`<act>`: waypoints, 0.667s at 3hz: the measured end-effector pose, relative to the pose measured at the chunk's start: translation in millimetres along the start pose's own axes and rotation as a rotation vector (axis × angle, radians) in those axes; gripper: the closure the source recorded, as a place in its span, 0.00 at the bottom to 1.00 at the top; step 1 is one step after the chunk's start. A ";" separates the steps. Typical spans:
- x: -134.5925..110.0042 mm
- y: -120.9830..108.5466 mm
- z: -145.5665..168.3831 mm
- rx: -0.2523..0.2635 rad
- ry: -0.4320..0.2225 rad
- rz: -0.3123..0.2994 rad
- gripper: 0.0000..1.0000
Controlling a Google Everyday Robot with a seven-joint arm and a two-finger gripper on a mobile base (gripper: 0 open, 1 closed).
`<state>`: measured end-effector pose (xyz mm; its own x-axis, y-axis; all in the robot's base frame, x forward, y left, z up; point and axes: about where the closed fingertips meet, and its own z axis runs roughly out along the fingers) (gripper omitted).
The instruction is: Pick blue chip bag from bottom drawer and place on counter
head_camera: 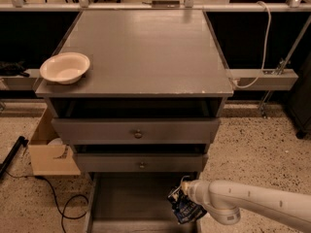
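The blue chip bag [183,208] is a crinkled navy bag with white lettering. It hangs at the right side of the open bottom drawer [131,203], a grey tray at the foot of the cabinet. My gripper [186,189] reaches in from the right on a white arm and is shut on the bag's top edge, holding it just above the drawer floor. The counter [146,47] is the broad grey top of the cabinet, well above the gripper.
A pale bowl [64,68] sits on the counter's front left corner. Two knobbed upper drawers [138,132] stick out slightly above the bottom drawer. A cardboard box [48,152] and a black cable [63,208] lie on the floor at the left.
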<state>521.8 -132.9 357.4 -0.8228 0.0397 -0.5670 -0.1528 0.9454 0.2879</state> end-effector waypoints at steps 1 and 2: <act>-29.0 -19.1 -59.4 0.052 -0.106 0.001 1.00; -35.5 -21.6 -64.2 0.049 -0.121 0.003 1.00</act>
<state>519.2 -175.5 420.8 -0.7510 0.0786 -0.6557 -0.1212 0.9596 0.2538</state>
